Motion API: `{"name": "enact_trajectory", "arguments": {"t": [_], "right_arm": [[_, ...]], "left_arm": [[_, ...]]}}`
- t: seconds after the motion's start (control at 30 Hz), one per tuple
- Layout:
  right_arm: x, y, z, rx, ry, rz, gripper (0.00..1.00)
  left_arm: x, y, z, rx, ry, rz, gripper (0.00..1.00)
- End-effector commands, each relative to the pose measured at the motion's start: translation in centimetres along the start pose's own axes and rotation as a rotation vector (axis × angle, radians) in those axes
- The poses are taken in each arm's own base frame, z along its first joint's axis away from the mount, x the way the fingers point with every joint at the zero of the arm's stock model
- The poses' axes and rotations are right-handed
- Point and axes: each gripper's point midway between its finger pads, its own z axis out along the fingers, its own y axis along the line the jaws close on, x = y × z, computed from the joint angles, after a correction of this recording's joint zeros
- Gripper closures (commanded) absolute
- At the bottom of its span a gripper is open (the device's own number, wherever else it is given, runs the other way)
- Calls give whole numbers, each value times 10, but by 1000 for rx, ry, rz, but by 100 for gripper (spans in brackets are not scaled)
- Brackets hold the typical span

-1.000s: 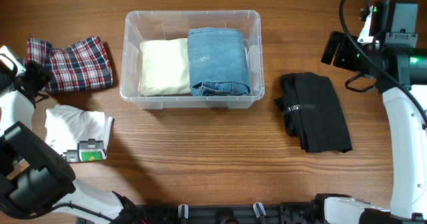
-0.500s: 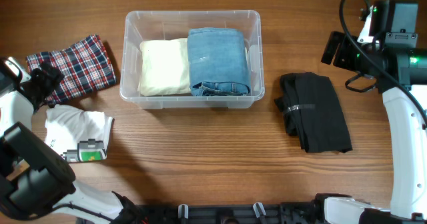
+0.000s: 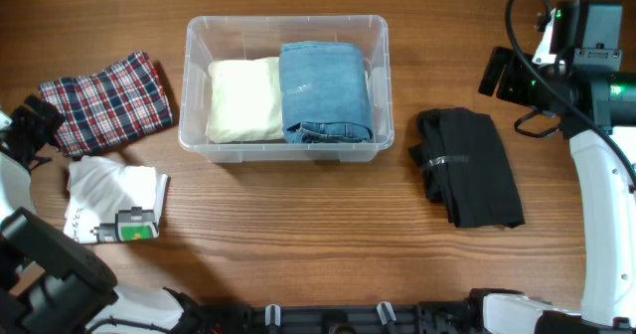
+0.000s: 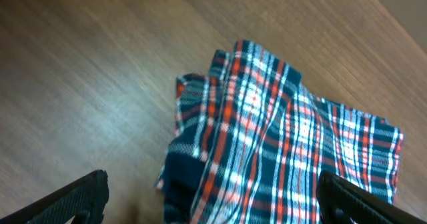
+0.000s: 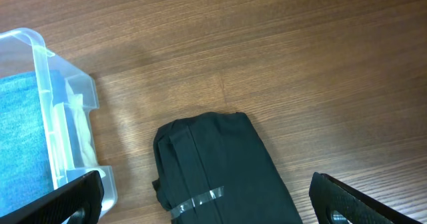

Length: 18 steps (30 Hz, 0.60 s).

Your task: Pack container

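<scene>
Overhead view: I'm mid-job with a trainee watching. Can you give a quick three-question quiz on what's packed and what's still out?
1. True or false: the black garment lies on the table, outside the container.
2. Which lies nearest the left gripper? A plaid cloth; B black garment; C container.
3. Fill in: ___ folded items lie in the container.

Key: 1 true. 2 A. 3 two, the jeans and the cream garment.
</scene>
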Motion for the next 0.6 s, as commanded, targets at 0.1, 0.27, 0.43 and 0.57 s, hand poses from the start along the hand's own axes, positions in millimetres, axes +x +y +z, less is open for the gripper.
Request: {"name": "enact_trajectory", "arguments": {"t": [0.1, 0.27, 0.43, 0.57], "right_arm": [[1, -4, 4, 21, 9, -10, 0], [1, -4, 4, 21, 9, -11, 0], [1, -4, 4, 21, 9, -11, 0], [1, -4, 4, 21, 9, -11, 0]], "left_arm": [[32, 6, 50, 68, 88, 7, 0], [51, 10, 74, 92, 135, -8, 0], [68, 17, 91, 89, 173, -21, 0], [68, 10, 92, 131, 174, -23, 20]]}}
